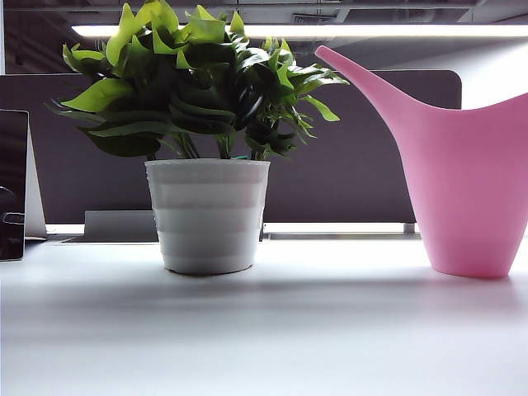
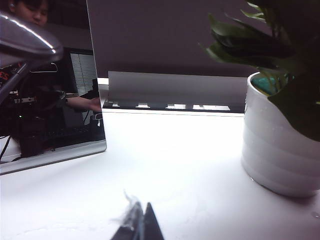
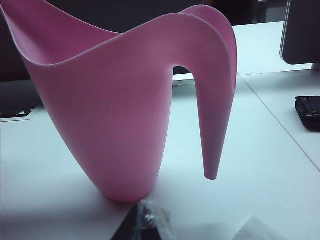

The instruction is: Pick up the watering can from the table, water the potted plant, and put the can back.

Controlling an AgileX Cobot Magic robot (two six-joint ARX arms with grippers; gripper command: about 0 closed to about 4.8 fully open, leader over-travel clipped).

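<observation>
Jaws first: your left gripper (image 2: 140, 222) shows only as a dark pointed tip low in the left wrist view, its two fingers pressed together and grasping nothing. Your right gripper (image 3: 147, 222) is likewise clenched and empty, its dark tip just short of the base of the smooth pink plastic watering can (image 3: 125, 105).

You are working on a plain white-grey matte counter (image 1: 330, 330), brightly lit. Behind it in the exterior view stands a dark grey partition panel with rounded corners (image 1: 355, 165), and a long strip light (image 1: 371, 30) runs across the ceiling at 12 o'clock. At 9 o'clock a dark glossy screen (image 1: 12, 186) leans at the counter's edge. In the right wrist view, a small black object (image 3: 307, 107) lies on the counter well apart from the can.

Look at the can: it stands upright on the counter at 3 o'clock in the exterior view, with a wide body narrowing toward the base, a long tapering spout sweeping up toward 12 o'clock, and an open looped handle that ends in a free point.

The bushy green and yellow-green potted plant in a white ribbed round pot (image 1: 208, 214) stands near the middle, apart from the can.
</observation>
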